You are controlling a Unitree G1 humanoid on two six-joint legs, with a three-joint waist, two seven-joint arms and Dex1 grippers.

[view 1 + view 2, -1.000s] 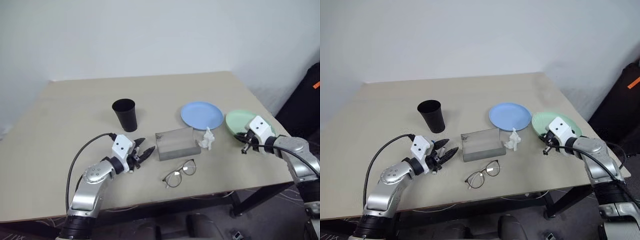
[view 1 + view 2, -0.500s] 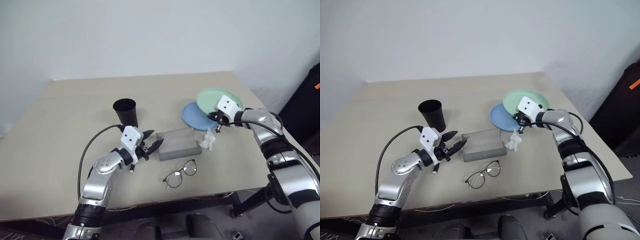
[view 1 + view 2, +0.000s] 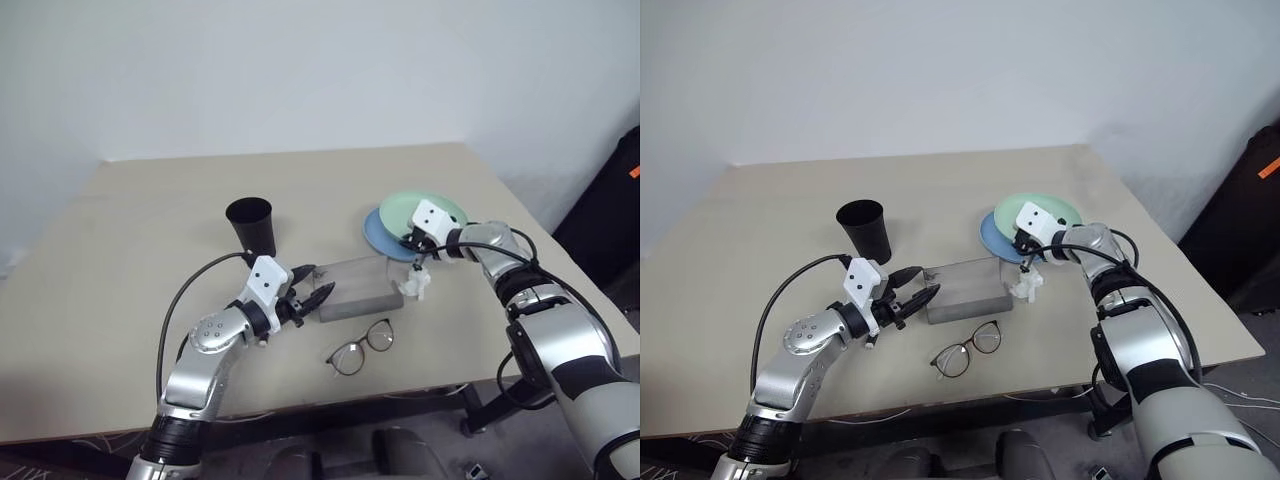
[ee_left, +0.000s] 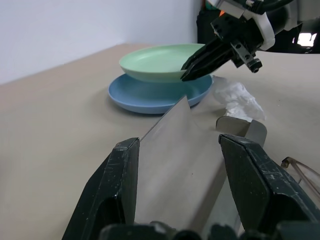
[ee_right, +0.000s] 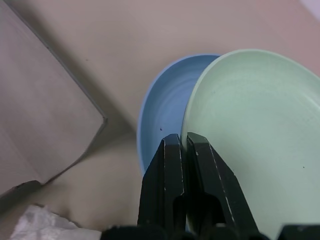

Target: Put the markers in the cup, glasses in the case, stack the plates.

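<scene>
The mint green plate point(image 3: 430, 210) hangs over the far right part of the light blue plate point(image 3: 381, 236), overlapping it. My right gripper point(image 3: 411, 241) is shut on the green plate's near rim point(image 5: 250, 125), with the blue plate point(image 5: 165, 105) below. The grey case point(image 3: 352, 285) lies open at the table's middle. My left gripper point(image 3: 310, 293) is open at the case's left end, its fingers point(image 4: 120, 185) flanking the case's corner point(image 4: 180, 150). The glasses point(image 3: 360, 345) lie just in front of the case. The black cup point(image 3: 251, 228) stands behind my left gripper. The markers are out of view.
A crumpled white tissue point(image 3: 415, 282) lies between the case's right end and the plates. The beige table point(image 3: 140, 230) ends close in front of the glasses. A dark object point(image 3: 610, 200) stands beyond the table's right edge.
My right gripper carried the green plate from the table's right edge leftward and over the blue plate. My left gripper moved right, up to the case's end.
</scene>
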